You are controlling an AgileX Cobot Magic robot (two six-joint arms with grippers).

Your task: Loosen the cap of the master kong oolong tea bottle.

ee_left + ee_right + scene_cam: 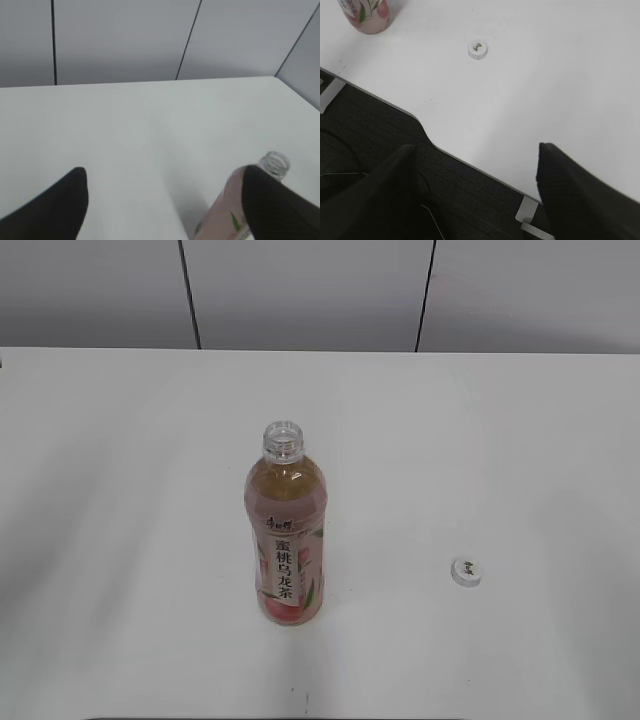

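Note:
The master kong oolong tea bottle [285, 530] stands upright mid-table, its threaded neck bare. Its pink label shows in the left wrist view, where the bottle [225, 210] sits low right, partly behind one dark finger. The white cap [466, 571] lies flat on the table to the bottle's right, apart from it; the right wrist view shows the cap [477, 49] far ahead and the bottle's base [367, 15] at top left. My left gripper [165, 200] is open and empty, left of the bottle. My right gripper [475, 175] is open and empty over the table's front edge. Neither arm appears in the exterior view.
The white table [120, 490] runs back to a grey panelled wall [300, 290]. In the right wrist view the table's front edge [470, 162] borders a dark floor, with pale tape strips [527, 212] near it.

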